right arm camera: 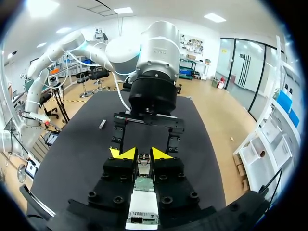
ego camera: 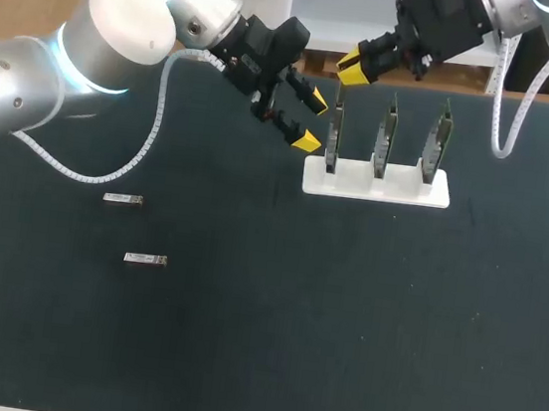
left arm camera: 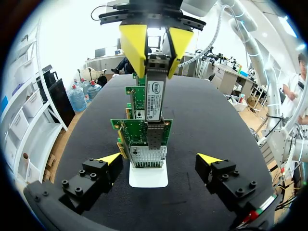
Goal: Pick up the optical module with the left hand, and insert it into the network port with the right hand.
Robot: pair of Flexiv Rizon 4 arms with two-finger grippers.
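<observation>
The right claw (right arm camera: 140, 154) grips the optical module (left arm camera: 155, 98) upright, its long axis in line with the network port (left arm camera: 154, 137) directly below the claw. The left claw (ego camera: 308, 119) hangs wide and empty, just beside the network card (left arm camera: 139, 126).

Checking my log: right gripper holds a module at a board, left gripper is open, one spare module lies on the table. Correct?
No. The head view shows two spare modules on the table, not one. The right gripper does hold a module, and the left gripper is open.
</observation>
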